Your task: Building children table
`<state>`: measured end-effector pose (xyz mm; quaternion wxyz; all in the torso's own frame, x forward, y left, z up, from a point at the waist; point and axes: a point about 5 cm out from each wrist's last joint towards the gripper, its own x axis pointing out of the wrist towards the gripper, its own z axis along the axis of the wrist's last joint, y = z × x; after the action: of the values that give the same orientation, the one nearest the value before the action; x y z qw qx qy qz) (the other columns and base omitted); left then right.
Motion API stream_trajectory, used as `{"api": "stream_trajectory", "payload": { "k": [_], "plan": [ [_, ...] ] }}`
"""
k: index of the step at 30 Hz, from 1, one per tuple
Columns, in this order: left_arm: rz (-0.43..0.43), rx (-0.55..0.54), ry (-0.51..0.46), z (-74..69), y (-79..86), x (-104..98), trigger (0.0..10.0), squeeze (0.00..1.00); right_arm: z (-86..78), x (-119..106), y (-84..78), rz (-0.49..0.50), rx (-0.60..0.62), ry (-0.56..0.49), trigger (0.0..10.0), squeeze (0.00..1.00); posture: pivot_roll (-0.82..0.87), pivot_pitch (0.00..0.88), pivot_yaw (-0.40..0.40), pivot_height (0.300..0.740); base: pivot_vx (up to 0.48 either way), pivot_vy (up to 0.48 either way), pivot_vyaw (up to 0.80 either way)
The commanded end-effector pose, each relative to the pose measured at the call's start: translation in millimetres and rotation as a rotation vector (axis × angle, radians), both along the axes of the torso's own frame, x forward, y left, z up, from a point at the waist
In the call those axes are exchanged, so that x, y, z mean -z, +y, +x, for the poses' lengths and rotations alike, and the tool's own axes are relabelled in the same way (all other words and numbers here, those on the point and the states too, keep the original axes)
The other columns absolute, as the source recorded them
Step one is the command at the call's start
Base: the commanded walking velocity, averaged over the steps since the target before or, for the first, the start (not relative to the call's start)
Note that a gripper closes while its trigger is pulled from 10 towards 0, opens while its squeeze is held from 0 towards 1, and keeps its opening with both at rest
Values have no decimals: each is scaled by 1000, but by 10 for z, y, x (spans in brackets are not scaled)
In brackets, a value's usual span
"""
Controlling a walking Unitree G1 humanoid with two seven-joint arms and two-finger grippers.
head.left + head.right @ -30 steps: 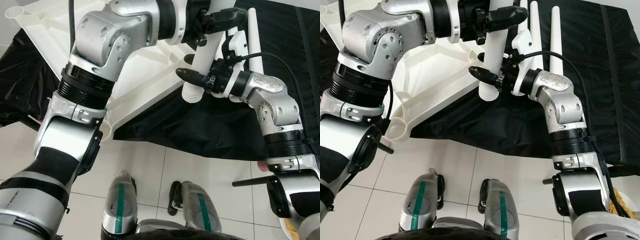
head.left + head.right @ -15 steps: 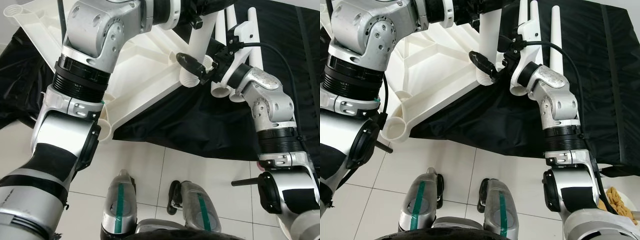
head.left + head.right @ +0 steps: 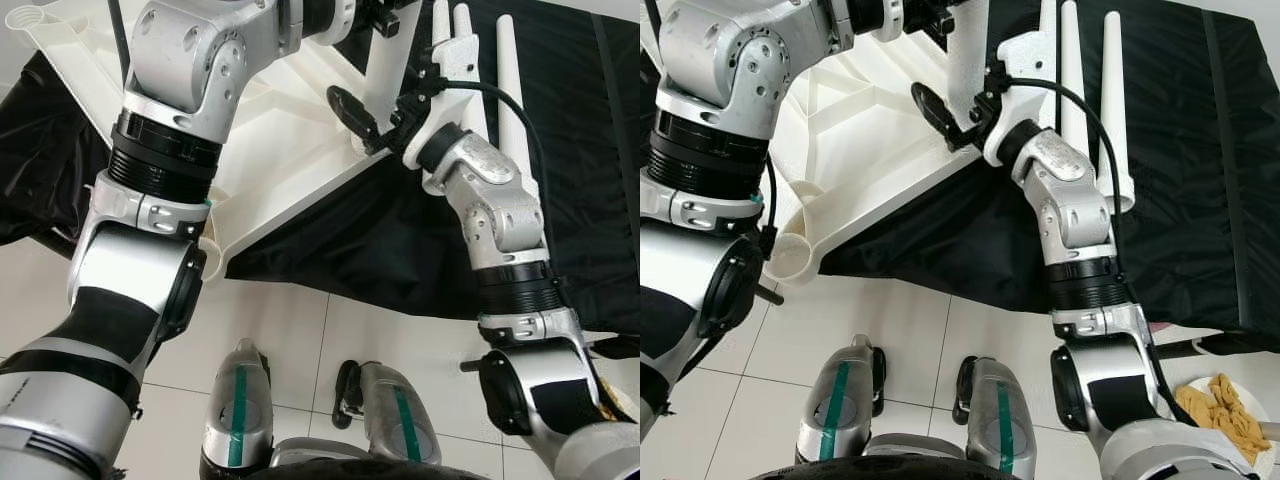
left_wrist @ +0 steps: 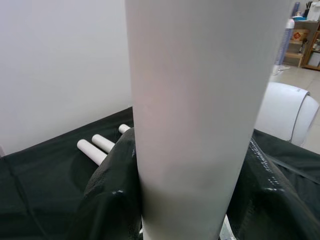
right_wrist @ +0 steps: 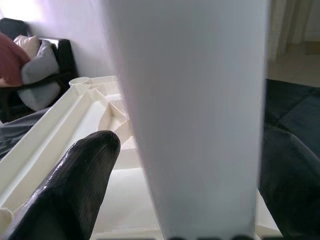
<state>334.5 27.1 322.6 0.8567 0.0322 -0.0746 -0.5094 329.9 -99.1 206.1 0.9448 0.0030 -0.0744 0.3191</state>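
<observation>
On the black sheet spread over a raised table lies the white tabletop, underside up, so that its ribs and corner sockets face the robot; one open socket sits at the corner nearest its feet. Three spare legs lie side by side on the sheet just beside the right arm, seemingly kept within reach for later corners.

Both arms meet over the right-hand corner of the tabletop, where a fourth leg stands close to upright. The left gripper is clamped around its shaft, a black finger pressed on each side, likely carrying the weight. The right gripper has its fingers spread around the leg lower down, one finger jutting out over the tabletop; whether they press on it cannot be told. Judging by this, the leg is being steadied for seating in a socket.

No brand, label or writing can be read on any part.
</observation>
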Motion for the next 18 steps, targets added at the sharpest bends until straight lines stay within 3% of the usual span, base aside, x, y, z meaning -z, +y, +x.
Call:
{"api": "stream_trajectory", "payload": {
  "k": [1,13,18],
  "plan": [
    [-6,-22,-49,-22,-18,-95,10000,0,-23,3,43,-3,9,-8,10000,0,97,14,-39,740,0,0,0],
    [5,-14,-67,-57,-43,-112,10000,0,83,47,-9,-27,187,18,10000,0,107,6,-36,740,0,0,0],
    [9,-7,-70,-69,-55,-111,10000,0,95,40,-18,-26,202,13,9647,0,108,2,-34,740,0,0,0]
  ]
}}
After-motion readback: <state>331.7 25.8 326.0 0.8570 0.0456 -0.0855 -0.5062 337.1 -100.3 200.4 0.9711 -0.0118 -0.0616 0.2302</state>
